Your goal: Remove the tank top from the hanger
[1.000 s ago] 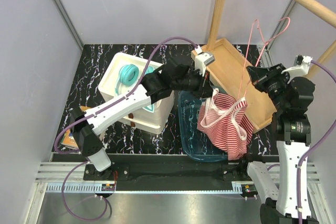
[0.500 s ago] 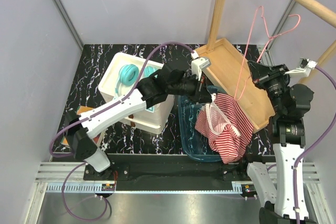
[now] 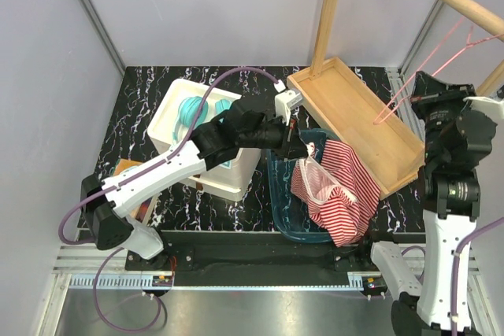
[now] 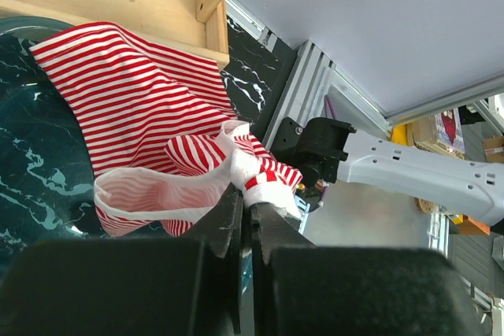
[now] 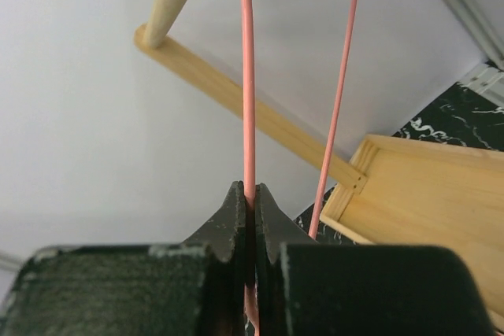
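Surface: black marble-patterned tabletop (image 3: pixel 138 96) with white veins is carrying a white square plastic bin (image 3: pixel 169 133) on its left and a dark blue translucent tub (image 3: pixel 277 186) at the middle. A shallow light wooden tray (image 3: pixel 346 108) is overlapping the tub's far right corner in the top view.
Bin: teal ring-shaped object (image 3: pixel 191 109) is lying inside; what it is cannot be told.
Room: plain pale grey walls (image 3: pixel 197 5) are closing in the table behind and on both sides. Thick light wooden rack poles (image 3: pixel 329 5) are rising behind the tray. A ribbed metal rail (image 3: pixel 260 277) is running along the near edge by the arm bases.
Garment: small red-and-white striped tank top (image 3: pixel 346 182) is draping over the tub's right rim. Its paler inside is showing at the opening, and its lower end is spilling past the tub's near right corner.
Wire: thin pink wire hanger (image 5: pixel 248 76) is being held in the air at the right, above the tray's right end and well apart from the tank top.
Left arm: left gripper (image 4: pixel 250 194) is hovering over the tub, its jaws pressing together on a bunched, white-edged fold of the tank top.
Right arm: right gripper (image 5: pixel 250 198) is reaching upward, its jaws clamping tight on one straight run of the hanger.
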Controlling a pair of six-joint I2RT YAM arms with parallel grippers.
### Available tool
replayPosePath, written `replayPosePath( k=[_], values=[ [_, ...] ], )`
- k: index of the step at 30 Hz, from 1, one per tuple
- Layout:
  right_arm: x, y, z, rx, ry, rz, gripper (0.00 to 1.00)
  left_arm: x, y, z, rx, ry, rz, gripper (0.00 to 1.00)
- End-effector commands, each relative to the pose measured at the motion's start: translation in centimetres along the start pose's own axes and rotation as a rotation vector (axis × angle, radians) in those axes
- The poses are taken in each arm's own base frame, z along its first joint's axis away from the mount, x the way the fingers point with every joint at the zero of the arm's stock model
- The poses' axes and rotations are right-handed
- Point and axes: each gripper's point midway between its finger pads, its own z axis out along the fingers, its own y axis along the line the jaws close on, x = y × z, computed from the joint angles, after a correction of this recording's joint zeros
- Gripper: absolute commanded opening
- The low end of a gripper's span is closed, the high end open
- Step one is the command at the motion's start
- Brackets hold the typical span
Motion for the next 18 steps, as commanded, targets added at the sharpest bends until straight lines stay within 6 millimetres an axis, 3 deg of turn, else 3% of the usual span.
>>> replayPosePath(
  k=[1, 8, 14, 15, 16, 18],
  values=[
    [-2.8, -1.5, 1.6, 0.147, -0.126, 0.028, 0.00, -2.1, -2.0, -2.1, 0.035, -0.089, 0.028, 0.00],
    [-2.3, -2.9, 3.6, 0.258, -0.107, 0.052, 0.00, -2.1, -2.4, -2.8, 0.039, -0.098, 0.021, 0.00],
    [-1.1, -3.9, 2.9, 0.283, -0.066, 0.039, 0.01, -2.2, -2.7, -3.0, 0.045, -0.101, 0.021, 0.00],
    [-0.9, -4.1, 2.7, 0.281, -0.054, 0.029, 0.04, -2.3, -2.9, -3.0, 0.046, -0.103, 0.022, 0.00],
    [-0.7, -4.1, 2.4, 0.275, -0.044, 0.026, 0.15, -2.4, -2.8, -3.1, 0.044, -0.105, 0.023, 0.00],
    [0.0, -4.3, 1.4, 0.258, -0.016, 0.009, 0.26, -2.7, -3.0, -3.2, 0.046, -0.113, 0.028, 0.00]
  ],
)
